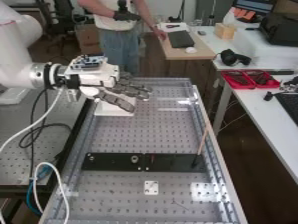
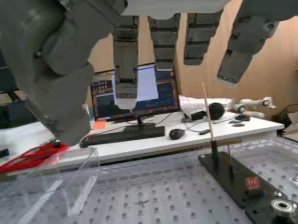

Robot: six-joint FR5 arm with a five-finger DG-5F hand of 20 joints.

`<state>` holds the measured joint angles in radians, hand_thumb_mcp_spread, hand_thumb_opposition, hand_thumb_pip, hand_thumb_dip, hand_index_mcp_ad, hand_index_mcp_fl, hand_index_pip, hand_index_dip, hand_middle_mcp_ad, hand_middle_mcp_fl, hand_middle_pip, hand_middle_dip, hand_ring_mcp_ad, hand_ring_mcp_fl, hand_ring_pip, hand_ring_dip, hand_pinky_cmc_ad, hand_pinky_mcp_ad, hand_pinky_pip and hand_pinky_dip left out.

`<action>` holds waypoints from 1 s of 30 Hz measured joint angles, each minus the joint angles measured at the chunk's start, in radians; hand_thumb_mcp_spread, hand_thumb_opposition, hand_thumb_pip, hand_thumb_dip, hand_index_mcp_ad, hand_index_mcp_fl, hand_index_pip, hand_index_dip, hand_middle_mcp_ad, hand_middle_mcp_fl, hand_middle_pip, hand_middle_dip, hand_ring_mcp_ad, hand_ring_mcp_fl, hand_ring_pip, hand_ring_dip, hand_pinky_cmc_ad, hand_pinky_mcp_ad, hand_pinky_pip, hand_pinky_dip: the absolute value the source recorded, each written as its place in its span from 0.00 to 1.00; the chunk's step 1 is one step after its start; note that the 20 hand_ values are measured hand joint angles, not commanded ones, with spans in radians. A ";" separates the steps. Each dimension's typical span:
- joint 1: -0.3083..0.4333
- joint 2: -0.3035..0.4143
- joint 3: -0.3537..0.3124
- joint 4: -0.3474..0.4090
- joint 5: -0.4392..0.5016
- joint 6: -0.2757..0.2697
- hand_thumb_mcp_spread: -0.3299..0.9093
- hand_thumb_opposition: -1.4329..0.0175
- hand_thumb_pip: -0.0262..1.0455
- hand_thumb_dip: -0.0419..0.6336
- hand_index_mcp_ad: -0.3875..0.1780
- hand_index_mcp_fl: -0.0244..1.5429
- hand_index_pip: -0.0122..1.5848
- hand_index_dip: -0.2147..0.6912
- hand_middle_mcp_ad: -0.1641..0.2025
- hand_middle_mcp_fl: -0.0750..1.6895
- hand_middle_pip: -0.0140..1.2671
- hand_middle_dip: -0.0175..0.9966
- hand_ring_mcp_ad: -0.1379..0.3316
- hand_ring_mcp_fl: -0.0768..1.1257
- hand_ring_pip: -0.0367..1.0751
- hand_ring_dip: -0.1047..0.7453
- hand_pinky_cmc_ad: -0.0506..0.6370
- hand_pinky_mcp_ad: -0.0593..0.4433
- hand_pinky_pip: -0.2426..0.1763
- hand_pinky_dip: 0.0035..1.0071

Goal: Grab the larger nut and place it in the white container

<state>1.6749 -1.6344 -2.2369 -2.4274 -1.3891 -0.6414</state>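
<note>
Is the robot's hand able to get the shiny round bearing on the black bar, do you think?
Probably yes. The bearing stands uncovered on the black bar, and nothing seems to block the open hand. The arm would just have to bring it closer first.

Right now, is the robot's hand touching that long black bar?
No, the hand is up by the white container, well away from the black bar.

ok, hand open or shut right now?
Open: the hand has its fingers straight and spaced apart in the wrist view, not curled round anything.
</note>
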 joint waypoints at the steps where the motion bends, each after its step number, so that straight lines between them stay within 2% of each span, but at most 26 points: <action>1: 0.000 -0.004 0.005 0.004 0.008 -0.003 0.45 0.42 0.64 0.44 0.53 0.02 0.72 0.27 0.72 0.06 0.12 0.20 0.57 0.07 0.14 0.22 0.61 0.71 0.35 0.60; 7: 0.003 0.001 0.035 -0.003 0.034 -0.018 0.45 0.42 0.64 0.41 0.53 0.02 0.67 0.25 0.72 0.06 0.12 0.20 0.57 0.07 0.15 0.22 0.61 0.71 0.35 0.61; 15: 0.001 0.051 0.121 -0.148 0.080 -0.004 0.45 0.43 0.60 0.41 0.53 0.02 0.57 0.24 0.72 0.07 0.12 0.22 0.57 0.07 0.14 0.22 0.61 0.71 0.35 0.63; 23: -0.023 0.078 0.191 -0.234 0.094 0.020 0.45 0.44 0.59 0.41 0.53 0.02 0.42 0.24 0.72 0.06 0.12 0.22 0.57 0.07 0.14 0.22 0.61 0.70 0.35 0.63; 30: -0.061 0.068 0.234 -0.273 0.051 0.015 0.45 0.45 0.59 0.41 0.53 0.02 0.37 0.24 0.72 0.06 0.12 0.22 0.57 0.07 0.13 0.22 0.61 0.70 0.33 0.63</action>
<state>1.6144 -1.5668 -2.0031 -2.7007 -1.3382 -0.6262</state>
